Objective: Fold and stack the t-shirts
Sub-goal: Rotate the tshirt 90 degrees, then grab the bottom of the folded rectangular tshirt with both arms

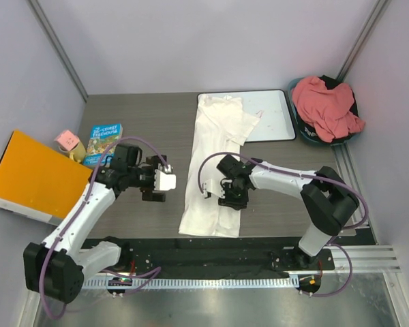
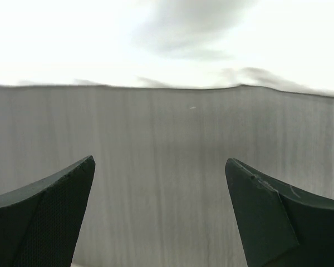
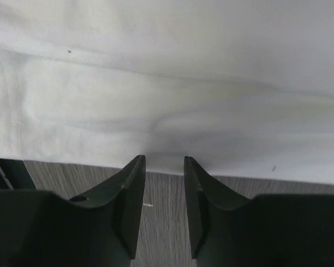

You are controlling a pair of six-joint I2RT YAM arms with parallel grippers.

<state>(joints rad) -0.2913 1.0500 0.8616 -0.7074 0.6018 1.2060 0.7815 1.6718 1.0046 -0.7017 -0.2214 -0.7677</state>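
The white t-shirt (image 1: pixel 215 170) lay part-folded on the table (image 1: pixel 136 116), the right gripper (image 3: pixel 164 158) almost closed at its edge (pinching or not, I couldn't tell), and the wide-open left gripper (image 2: pixel 160 159) probably needed to grab next.

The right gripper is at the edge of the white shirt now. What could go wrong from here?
The right gripper sits only at the very edge of the white t-shirt, so a grasp may slip off. The shirt's far end lies on the whiteboard; pulling could shift that board.
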